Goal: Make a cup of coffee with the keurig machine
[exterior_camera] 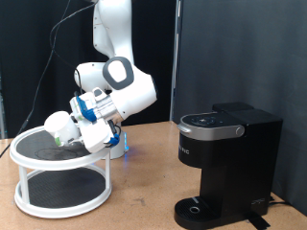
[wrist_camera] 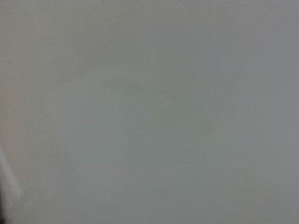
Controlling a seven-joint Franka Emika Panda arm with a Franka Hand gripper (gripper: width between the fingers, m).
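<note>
The gripper (exterior_camera: 69, 134) is seen at the white mug (exterior_camera: 59, 126) on the two-tier rack (exterior_camera: 59, 182); the fingers are closed on the mug. The mug is judged rigid, smooth and breakable, best taken by the wall

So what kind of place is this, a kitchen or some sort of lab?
Probably a robotics lab, not a kitchen: a white robot arm works at a bare wooden table, black curtains hang behind, and the keurig machine stands alone like a test prop.

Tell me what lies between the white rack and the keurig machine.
Exterior view: brown tabletop and, toward the back, the robot arm's base lie between the white rack and the keurig machine.
</note>
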